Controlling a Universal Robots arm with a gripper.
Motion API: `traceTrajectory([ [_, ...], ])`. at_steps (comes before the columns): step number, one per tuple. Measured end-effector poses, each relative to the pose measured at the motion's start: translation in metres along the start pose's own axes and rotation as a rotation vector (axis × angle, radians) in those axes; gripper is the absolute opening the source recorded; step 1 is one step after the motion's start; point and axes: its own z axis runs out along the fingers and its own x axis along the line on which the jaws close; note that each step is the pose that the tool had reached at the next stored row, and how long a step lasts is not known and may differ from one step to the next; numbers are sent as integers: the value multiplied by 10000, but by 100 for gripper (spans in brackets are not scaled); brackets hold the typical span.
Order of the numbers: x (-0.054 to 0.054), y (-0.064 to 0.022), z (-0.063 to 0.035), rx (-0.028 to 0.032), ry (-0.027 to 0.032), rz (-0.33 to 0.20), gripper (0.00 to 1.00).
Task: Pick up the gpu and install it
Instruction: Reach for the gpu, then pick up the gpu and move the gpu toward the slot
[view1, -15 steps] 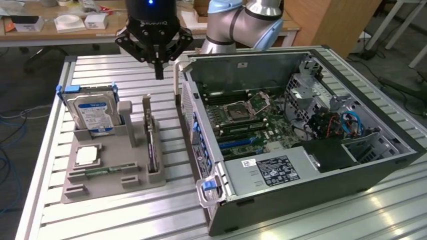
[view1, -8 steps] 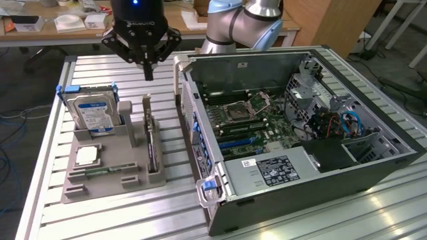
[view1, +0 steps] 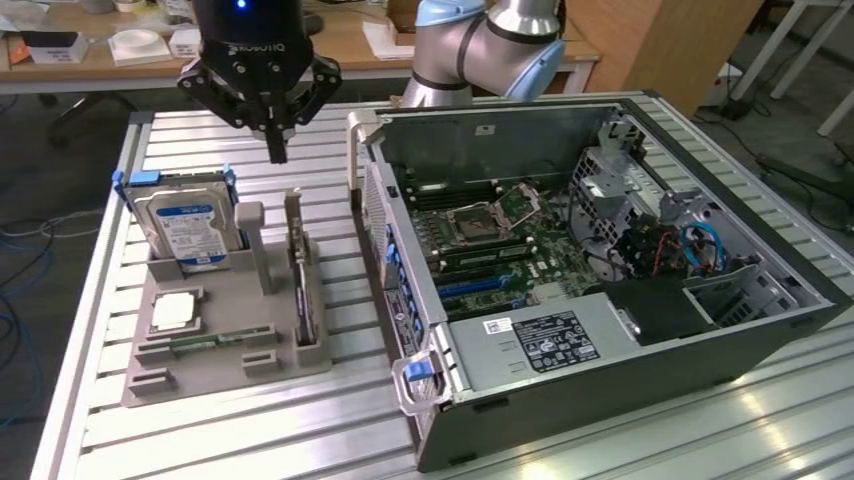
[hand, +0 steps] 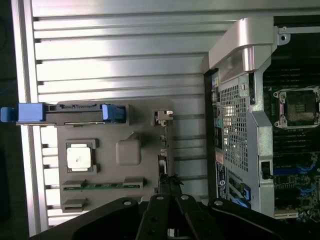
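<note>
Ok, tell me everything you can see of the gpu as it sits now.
The gpu is a thin card standing on edge in a slot of the grey holder, on the side nearest the open computer case. Seen edge-on, it shows as a dark narrow strip with a silver metal bracket at one end. Only the holder touches it; the shut pincer hangs above, apart from it.

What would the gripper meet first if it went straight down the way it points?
Probably the gpu, standing on edge in the grey holder. In the wrist view the gripper, fingers shut, lines up over its top edge. The exterior view leaves depth unclear.
</note>
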Motion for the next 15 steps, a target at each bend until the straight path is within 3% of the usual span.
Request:
traceTrajectory([
  [13, 0, 0, 0, 0, 0, 0, 10],
  [15, 0, 0, 0, 1, 0, 0, 16],
])
